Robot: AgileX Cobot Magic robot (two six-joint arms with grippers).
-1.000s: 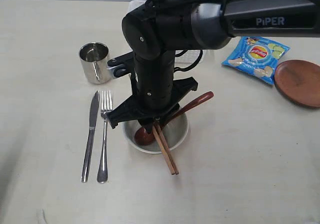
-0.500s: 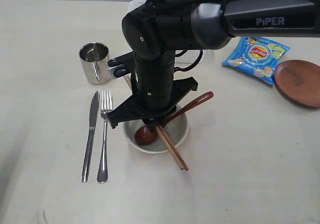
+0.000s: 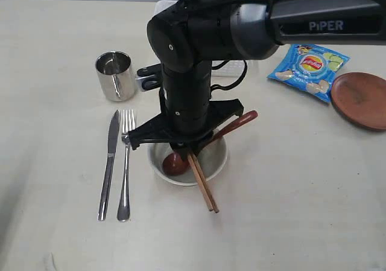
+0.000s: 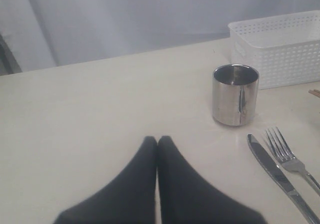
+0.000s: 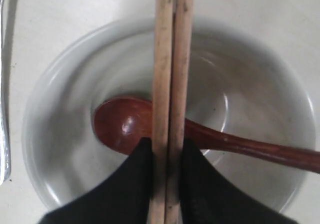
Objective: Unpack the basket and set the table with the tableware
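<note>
lower centre of the exterior frame: we hold the pair of brown wooden chopsticks on a slant, their free ends reaching past the near rim of the off-white round bowl toward the pale cream wooden table. our right gripper has its black fingers clamped on both sticks side by side, which we judge keeps the pair moving as one. under them the reddish-brown wooden spoon rests with its head in the bowl and its handle propped over the rim, pointing right.

left of the bowl, the steel knife and steel fork lie parallel, like a laid place. behind them the shiny steel mug stands upright.

toward the right edge sit the blue crisp bag and the round dark brown plate, well apart from the setting; we judge the plate not yet placed.

top centre, the white lattice plastic basket is mostly hidden behind our arm.

our left gripper is pressed together, holding nothing, well up over bare table.
</note>
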